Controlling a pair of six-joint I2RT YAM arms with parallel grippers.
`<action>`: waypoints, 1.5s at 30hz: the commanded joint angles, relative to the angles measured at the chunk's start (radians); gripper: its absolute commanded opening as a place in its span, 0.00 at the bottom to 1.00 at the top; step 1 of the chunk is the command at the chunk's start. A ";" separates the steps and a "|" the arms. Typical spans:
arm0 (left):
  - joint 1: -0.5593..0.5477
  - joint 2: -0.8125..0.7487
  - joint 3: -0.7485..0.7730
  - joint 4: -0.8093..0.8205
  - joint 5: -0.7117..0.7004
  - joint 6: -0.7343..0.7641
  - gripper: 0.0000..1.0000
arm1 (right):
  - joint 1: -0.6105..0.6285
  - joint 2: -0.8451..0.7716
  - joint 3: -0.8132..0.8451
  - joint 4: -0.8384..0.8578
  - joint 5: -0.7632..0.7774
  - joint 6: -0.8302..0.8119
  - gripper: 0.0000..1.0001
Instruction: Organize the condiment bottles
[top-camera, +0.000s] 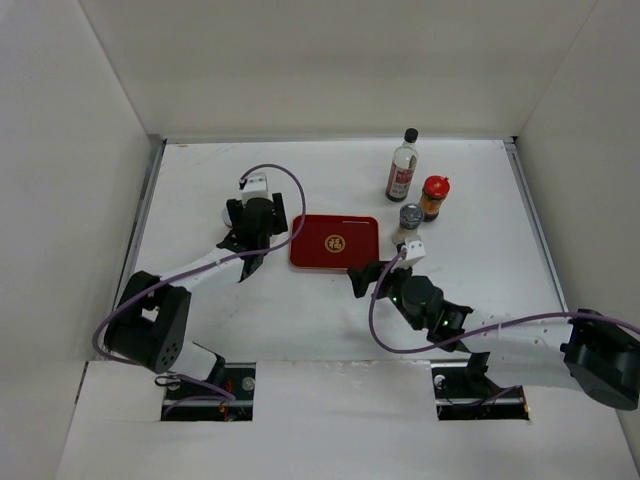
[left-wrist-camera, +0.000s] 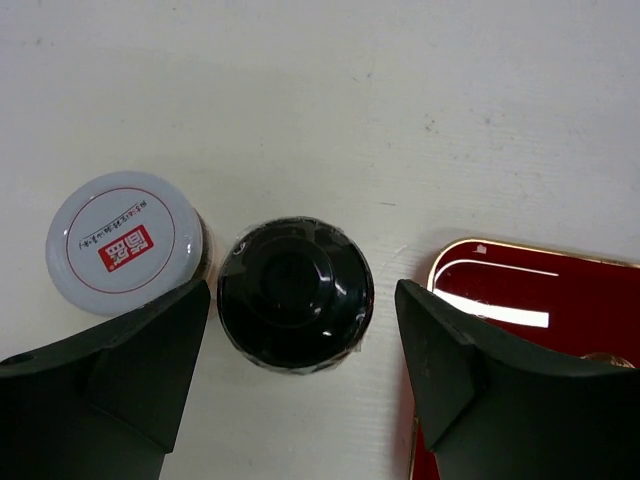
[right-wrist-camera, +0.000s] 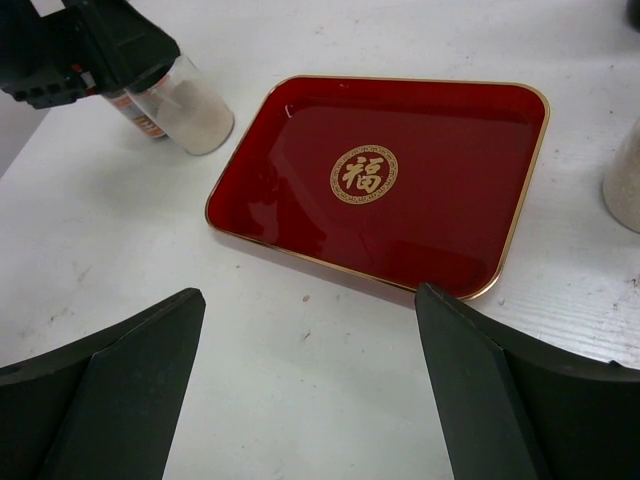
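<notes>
In the left wrist view a short black-capped bottle (left-wrist-camera: 295, 295) stands between the fingers of my open left gripper (left-wrist-camera: 302, 335), with a gap on each side. A white-lidded jar (left-wrist-camera: 125, 240) stands just left of it. In the top view my left gripper (top-camera: 246, 255) hides both. The tall clear black-capped bottle (top-camera: 402, 168), the red-capped orange jar (top-camera: 434, 197) and the grey-capped shaker (top-camera: 411, 222) stand at the back right. My right gripper (top-camera: 362, 280) is open and empty, well above the table in front of the tray; the right wrist view shows it too (right-wrist-camera: 310, 295).
A flat red tray with a gold emblem (top-camera: 310, 250) lies mid-table between the two groups of bottles; it also shows in the right wrist view (right-wrist-camera: 450, 200) and the left wrist view (left-wrist-camera: 560, 310). White walls enclose the table on three sides.
</notes>
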 joint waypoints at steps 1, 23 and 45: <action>0.005 0.031 0.063 0.064 0.007 0.024 0.72 | -0.010 -0.005 0.013 0.062 -0.018 0.010 0.93; -0.243 -0.111 0.110 0.143 -0.105 0.076 0.32 | -0.073 -0.042 -0.021 0.088 0.002 0.039 0.92; -0.274 0.200 0.189 0.270 -0.091 0.082 0.48 | -0.136 -0.108 -0.061 0.073 0.005 0.077 0.93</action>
